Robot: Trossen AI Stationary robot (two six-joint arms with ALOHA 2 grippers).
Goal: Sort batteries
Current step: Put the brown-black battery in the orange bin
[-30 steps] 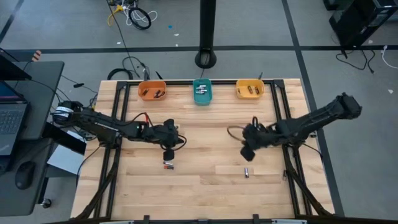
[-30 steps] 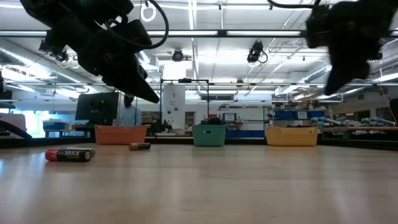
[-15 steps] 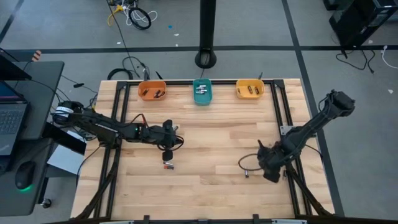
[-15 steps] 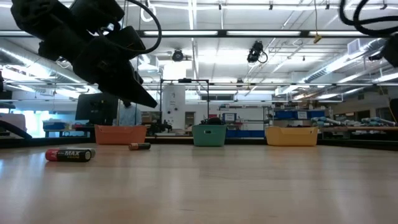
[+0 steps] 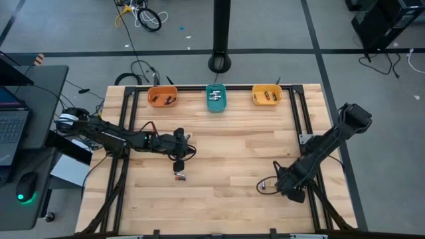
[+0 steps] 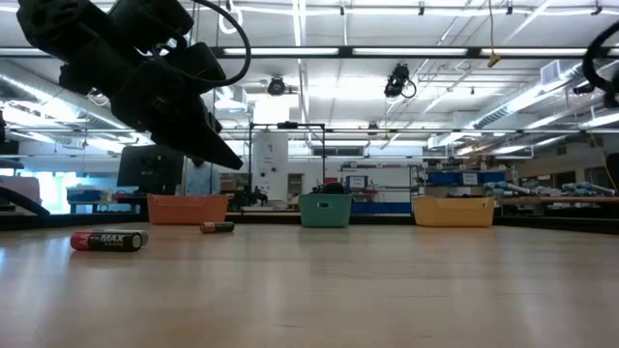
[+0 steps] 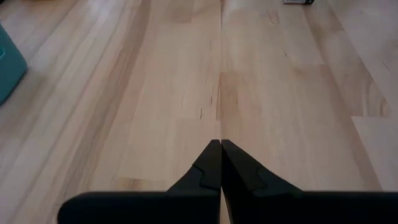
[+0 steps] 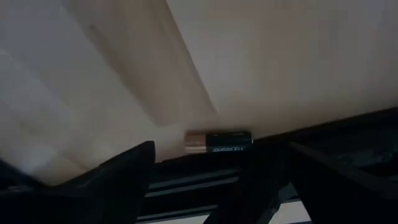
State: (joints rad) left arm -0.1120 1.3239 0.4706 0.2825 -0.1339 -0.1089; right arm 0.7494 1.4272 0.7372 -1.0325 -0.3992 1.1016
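Three batteries lie loose on the table [image 5: 219, 159] near its left middle: a red and black one [image 6: 108, 240] printed "MAX", another right beside it, and a smaller dark one [image 6: 217, 227] behind it. The left gripper [image 7: 220, 163] hovers over bare table to the side of them with its fingers pressed together, holding nothing. A fourth battery [image 8: 218, 140], copper-topped and marked "DURACELL", lies near the table's right front. The right gripper [image 5: 282, 184] is low over it with its fingers spread wide on either side. More batteries rest in the orange bin [image 5: 162, 97], teal bin [image 5: 216, 98] and yellow bin [image 5: 267, 95] along the far edge.
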